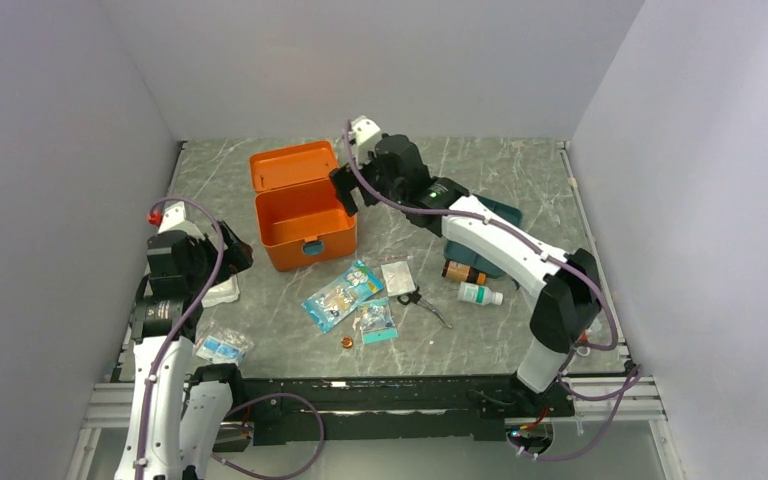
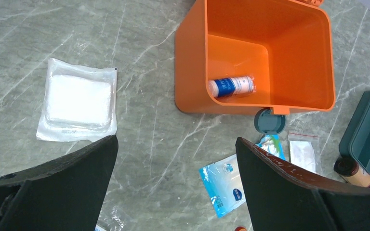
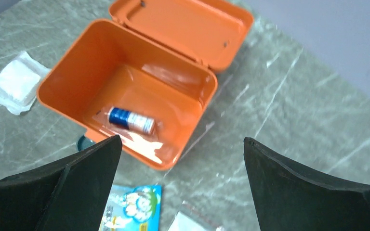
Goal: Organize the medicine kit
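Jaws wide; open orange medicine kit [image 3: 72,77]

- Top view looks down from high behind the near edge, at 6 o'clock, taking in the whole tabletop [image 1: 505,340].
- Both wrist views look steeply down at close range between their own jaws, and both share the open medicine kit [image 2: 298,53].

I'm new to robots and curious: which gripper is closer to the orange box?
Right. The right gripper hovers open at the right rim of the box. The left gripper, also open, sits well off to the box's left.
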Controlling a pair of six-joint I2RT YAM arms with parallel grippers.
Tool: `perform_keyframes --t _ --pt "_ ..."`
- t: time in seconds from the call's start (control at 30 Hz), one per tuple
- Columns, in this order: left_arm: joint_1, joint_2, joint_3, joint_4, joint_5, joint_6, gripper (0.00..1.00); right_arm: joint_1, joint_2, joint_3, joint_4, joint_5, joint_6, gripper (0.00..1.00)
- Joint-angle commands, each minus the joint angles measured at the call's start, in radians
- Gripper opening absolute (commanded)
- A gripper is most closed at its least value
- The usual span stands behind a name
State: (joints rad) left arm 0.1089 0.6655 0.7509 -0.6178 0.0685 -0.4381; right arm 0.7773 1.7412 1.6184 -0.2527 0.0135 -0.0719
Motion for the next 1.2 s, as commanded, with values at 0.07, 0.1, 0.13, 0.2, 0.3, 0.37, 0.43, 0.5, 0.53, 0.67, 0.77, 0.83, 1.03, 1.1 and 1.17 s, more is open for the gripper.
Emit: perform_keyframes --t 0.07,0.1,0.13,0.2,0.3,0.37,0.43,0.5,0.53,0.67,0.77,0.83,1.03,1.1,1.17 --pt "0.004 0.013 0.025 0.030 0.065 0.018 0.99 -0.045 -0.141 -0.193 0.030 0.047 0.308 1.00" --pt "0.005 0.019 0.023 0.034 0.078 0.018 0.99 -0.059 -0.153 -0.238 0.036 0.010 0.339 1.00" --pt "0.004 0.023 0.021 0.037 0.087 0.018 0.99 -0.074 -0.163 -0.272 0.044 -0.020 0.372 1.00" --pt "0.004 0.031 0.021 0.039 0.093 0.016 0.99 -0.102 -0.180 -0.345 0.067 -0.067 0.415 1.00" --pt "0.004 0.038 0.022 0.039 0.094 0.016 0.99 -0.146 -0.191 -0.433 0.096 -0.111 0.459 0.96" --pt "0.004 0.041 0.022 0.042 0.100 0.016 0.99 -0.157 -0.182 -0.463 0.086 -0.124 0.468 0.93" --pt "0.004 0.045 0.021 0.044 0.108 0.015 0.99 -0.158 -0.164 -0.473 0.057 -0.119 0.460 0.89" --pt "0.005 0.048 0.020 0.044 0.115 0.015 0.99 -0.158 -0.158 -0.489 0.045 -0.121 0.456 0.87" --pt "0.005 0.050 0.019 0.047 0.118 0.015 0.99 -0.158 -0.160 -0.496 0.039 -0.116 0.455 0.85" --pt "0.004 0.054 0.017 0.049 0.134 0.012 0.99 -0.157 -0.182 -0.511 -0.014 -0.071 0.434 0.83" --pt "0.004 0.061 0.016 0.053 0.147 0.013 0.99 -0.156 -0.199 -0.508 -0.078 -0.022 0.394 0.82" --pt "0.005 0.064 0.014 0.054 0.155 0.012 0.99 -0.157 -0.212 -0.506 -0.137 0.043 0.365 0.82" --pt "0.003 0.070 0.013 0.061 0.176 0.010 0.99 -0.157 -0.288 -0.538 -0.276 0.196 0.315 0.84" --pt "0.003 0.072 0.012 0.063 0.183 0.009 0.99 -0.159 -0.327 -0.558 -0.308 0.235 0.316 0.84" --pt "0.003 0.072 0.010 0.064 0.191 0.009 0.99 -0.159 -0.355 -0.582 -0.321 0.270 0.322 0.85"
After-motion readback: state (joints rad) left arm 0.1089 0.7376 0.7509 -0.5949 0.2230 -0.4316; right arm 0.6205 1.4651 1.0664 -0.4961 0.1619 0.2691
